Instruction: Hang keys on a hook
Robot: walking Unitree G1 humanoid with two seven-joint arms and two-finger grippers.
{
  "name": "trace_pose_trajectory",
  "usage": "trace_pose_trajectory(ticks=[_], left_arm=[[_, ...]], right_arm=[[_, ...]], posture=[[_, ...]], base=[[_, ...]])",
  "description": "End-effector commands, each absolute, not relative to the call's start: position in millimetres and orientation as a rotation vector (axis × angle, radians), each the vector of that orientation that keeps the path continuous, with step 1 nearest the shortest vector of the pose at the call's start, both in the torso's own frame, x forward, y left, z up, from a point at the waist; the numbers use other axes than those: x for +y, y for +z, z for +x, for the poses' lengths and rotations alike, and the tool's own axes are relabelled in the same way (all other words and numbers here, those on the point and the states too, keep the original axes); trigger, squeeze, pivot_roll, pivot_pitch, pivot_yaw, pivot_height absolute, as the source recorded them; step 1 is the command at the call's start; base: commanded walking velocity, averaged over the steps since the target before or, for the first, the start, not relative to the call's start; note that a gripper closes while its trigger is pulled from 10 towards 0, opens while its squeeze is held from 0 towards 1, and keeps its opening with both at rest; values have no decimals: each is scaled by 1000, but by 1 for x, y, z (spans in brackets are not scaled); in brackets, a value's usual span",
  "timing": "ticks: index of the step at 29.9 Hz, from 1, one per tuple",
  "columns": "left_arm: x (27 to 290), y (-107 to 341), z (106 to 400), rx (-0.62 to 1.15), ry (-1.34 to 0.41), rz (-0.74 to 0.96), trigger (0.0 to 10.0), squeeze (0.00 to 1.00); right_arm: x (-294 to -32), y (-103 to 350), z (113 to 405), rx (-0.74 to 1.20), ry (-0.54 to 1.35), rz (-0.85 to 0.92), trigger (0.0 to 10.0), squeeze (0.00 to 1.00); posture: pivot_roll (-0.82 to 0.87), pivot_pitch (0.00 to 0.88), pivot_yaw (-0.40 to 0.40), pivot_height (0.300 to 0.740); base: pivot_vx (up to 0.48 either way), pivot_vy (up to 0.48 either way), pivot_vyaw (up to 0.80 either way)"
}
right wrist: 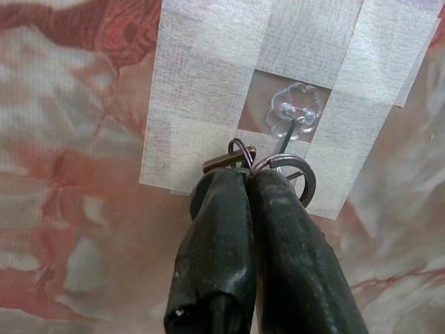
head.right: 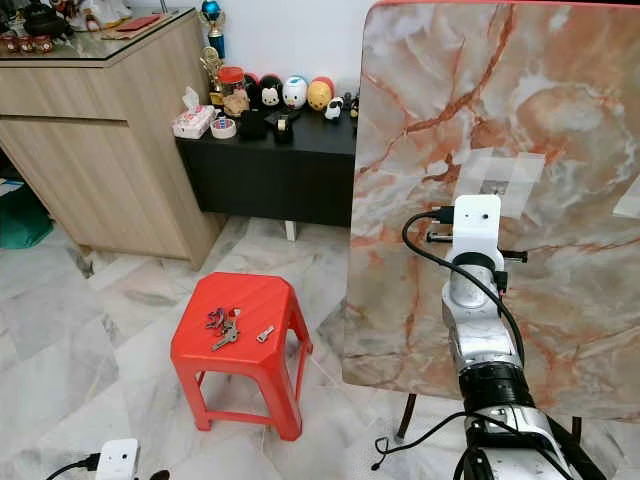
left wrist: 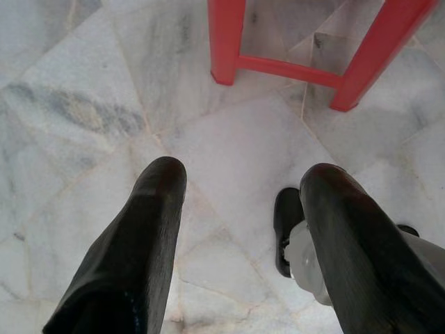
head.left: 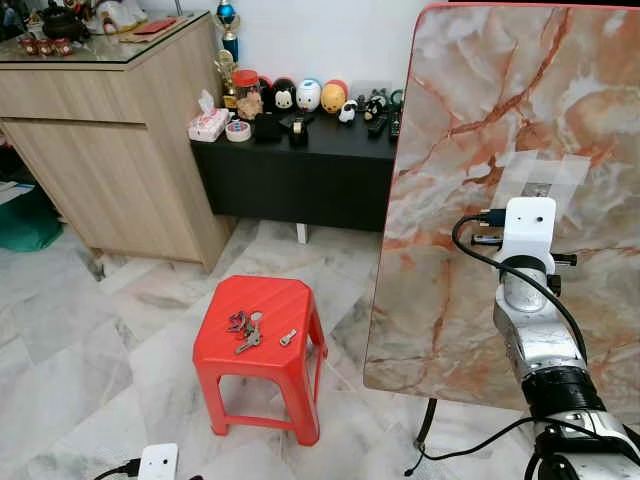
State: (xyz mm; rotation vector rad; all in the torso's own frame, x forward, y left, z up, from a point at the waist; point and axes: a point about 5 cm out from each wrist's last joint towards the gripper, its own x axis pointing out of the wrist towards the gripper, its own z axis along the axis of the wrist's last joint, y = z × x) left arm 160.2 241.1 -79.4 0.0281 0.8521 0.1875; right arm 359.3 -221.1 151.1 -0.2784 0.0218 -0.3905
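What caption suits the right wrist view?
Right claw, shut on a key ring, at the clear hook taped to a marble board.

The right arm (head.left: 535, 345) is a silver, ribbed metal cylinder with a black band lower down and a white boxy camera housing (head.left: 528, 228) at its 12 o'clock end. A black cable (head.left: 470, 240) plugs into the housing's 9 o'clock side and loops down along the arm. The right hand (right wrist: 249, 182) has two long, matte black fingers with rounded tips. The left hand (left wrist: 236, 202) has the same thick black fingers (left wrist: 149, 229), slightly glossy.
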Motion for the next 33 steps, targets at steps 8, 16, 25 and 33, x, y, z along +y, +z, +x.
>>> trace_pose_trajectory(ticks=[8, 16, 25, 33], left_arm=[[243, -81, 156, 883, 176, 37, 10000, 0], [242, -82, 155, 884, 175, 37, 10000, 0], [241, -82, 156, 886, 172, 37, 10000, 0], [243, -82, 154, 888, 175, 38, 10000, 0]], right_arm=[[-222, 157, 363, 19, -396, -266, 10000, 0], [-224, 154, 362, 36, -411, -253, 10000, 0], [-227, 153, 361, 43, -423, -235, 10000, 0], [-230, 155, 363, 40, -426, -231, 10000, 0]], posture=[[27, 0, 23, 740], [27, 0, 23, 740], [26, 0, 25, 740], [28, 0, 25, 740]], base=[[0, 0, 0], [0, 0, 0], [0, 0, 0], [0, 0, 0]])
